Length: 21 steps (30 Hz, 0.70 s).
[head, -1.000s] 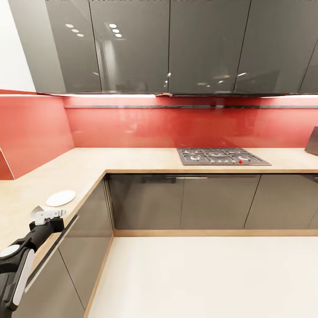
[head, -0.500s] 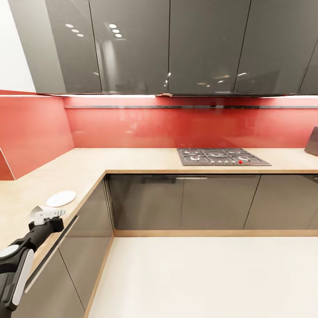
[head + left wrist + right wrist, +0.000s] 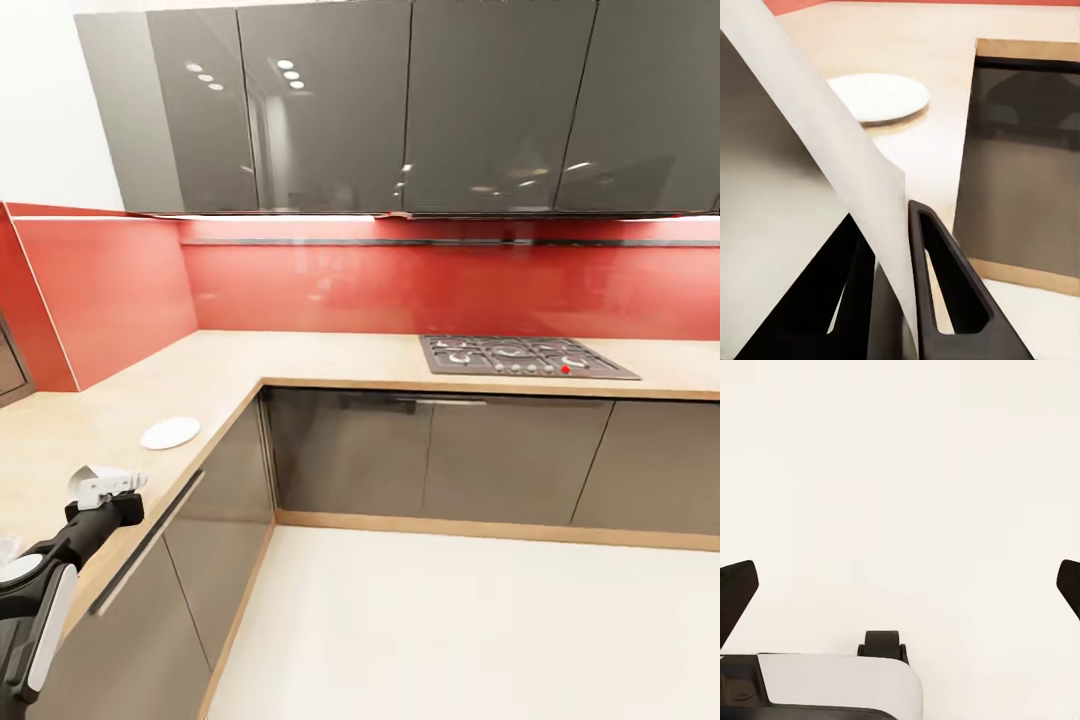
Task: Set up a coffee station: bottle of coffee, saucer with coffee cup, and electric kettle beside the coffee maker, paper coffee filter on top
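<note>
Head view: my left gripper [image 3: 100, 484] hangs over the near left run of the kitchen countertop [image 3: 230, 365], its fingers clenched on a paper coffee filter [image 3: 88, 476], a pale folded sheet that juts up from the fingertips. Beyond it on the same light wood worktop lies the saucer [image 3: 170, 433], a small white plate, flat and alone, apart from the filter and near the counter's front edge. The worktop turns a corner and runs right beneath a red backsplash [image 3: 450, 290], where a gas hob [image 3: 525, 356] is set into it. Glossy grey wall cabinets [image 3: 400, 105] hang above; grey cabinet fronts [image 3: 440, 455] stand below, over a pale floor [image 3: 480, 630]. From the left wrist, my two black fingers [image 3: 945, 292] stand close together with the filter [image 3: 817, 150] pinched between them, the sheet rising wide across the picture; past it the saucer [image 3: 881, 97] rests on the countertop [image 3: 937, 34], beside the dark front of a cabinet [image 3: 1020, 165] under the counter edge. From the right wrist, my right gripper [image 3: 900, 585] is released, its dark fingertips [image 3: 735, 592] spread wide at either side with nothing between them, over the plain pale floor [image 3: 900, 472], with part of my own grey and black body [image 3: 832, 682] below.
</note>
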### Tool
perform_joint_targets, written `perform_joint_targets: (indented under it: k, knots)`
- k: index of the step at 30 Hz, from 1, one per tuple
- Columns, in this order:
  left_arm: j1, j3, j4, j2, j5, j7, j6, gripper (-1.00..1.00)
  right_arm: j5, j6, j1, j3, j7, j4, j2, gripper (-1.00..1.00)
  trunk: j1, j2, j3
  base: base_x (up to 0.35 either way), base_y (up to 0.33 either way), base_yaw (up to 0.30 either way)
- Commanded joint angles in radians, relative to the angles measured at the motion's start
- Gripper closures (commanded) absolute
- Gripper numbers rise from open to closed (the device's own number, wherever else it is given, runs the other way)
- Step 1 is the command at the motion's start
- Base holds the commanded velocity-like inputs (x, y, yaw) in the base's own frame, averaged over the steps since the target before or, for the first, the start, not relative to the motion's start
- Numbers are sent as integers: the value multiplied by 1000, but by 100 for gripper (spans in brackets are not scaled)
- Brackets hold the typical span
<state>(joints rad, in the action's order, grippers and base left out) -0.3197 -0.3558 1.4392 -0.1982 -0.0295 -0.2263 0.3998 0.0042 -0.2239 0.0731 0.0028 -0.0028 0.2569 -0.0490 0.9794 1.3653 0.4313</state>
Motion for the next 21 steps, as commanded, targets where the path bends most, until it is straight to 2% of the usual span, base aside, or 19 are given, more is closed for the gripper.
perform_joint_targets:
  k: [1,8,16,21]
  knots:
    - [-1,-2,1,0,-1,-5,7,100,0,-3,1,0,0,-1,0,-100,0,1,1,-195,-175,36]
    - [-1,-1,0,0,-1,-6,7,100,0,-3,1,0,0,-1,0,-100,0,1,1,-175,-165,15]
    - [-1,0,0,0,-1,-7,7,100,0,-3,1,0,0,-1,0,-100,0,1,1,-28,-216,2]
    - [-1,-1,2,0,-2,-12,6,100,0,-3,1,0,0,-1,0,-100,0,1,1,-2,-73,65]
